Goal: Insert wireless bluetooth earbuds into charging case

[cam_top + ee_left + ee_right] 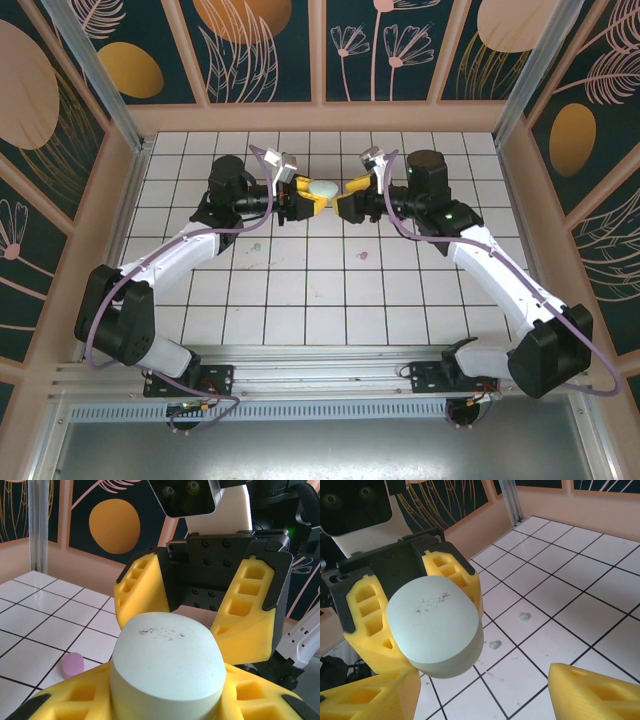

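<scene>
Top external view: left hand point(303, 197) and right hand point(347, 200) meet tip to tip over far centre of tiled counter point(300, 300). Left hand clamped narrow on mint-green charging case point(325, 188), held clear of tiles. Right hand wide, yellow fingers point(590, 692) apart, not gripping case. Right wrist view: two mint earbuds point(524, 615) loose on tiles, near each other, near-left of hands. Left wrist view: one purple earbud point(73, 664) on tile, near-right of hands.
</scene>
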